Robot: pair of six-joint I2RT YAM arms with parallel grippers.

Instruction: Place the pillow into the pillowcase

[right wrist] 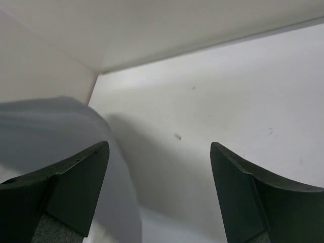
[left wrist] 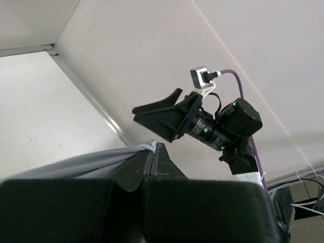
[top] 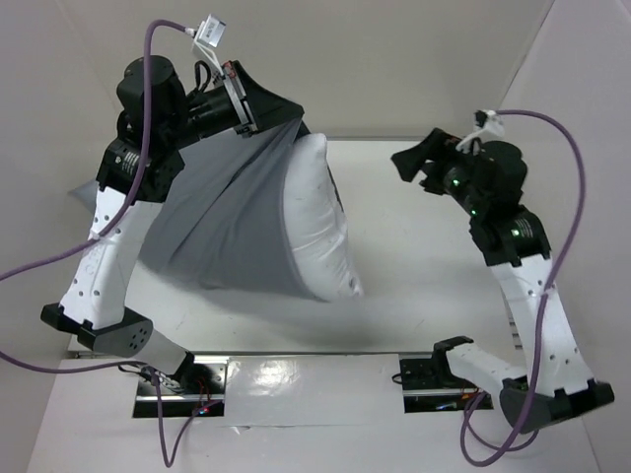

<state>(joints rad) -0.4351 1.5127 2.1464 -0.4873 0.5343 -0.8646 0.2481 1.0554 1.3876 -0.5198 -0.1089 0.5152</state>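
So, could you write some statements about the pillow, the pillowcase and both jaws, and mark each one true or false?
1. The left jaws are shut on a bunch of the pillowcase cloth. True.
2. The right jaws grip the pillow. False: they stand open and empty, apart from it.
3. The pillow lies flat on the table. False: it stands up on edge, against the grey cloth.
4. One end of the pillowcase is held up above the table. True.
5. The pillow is hidden completely inside the pillowcase. False: much of its white surface shows.
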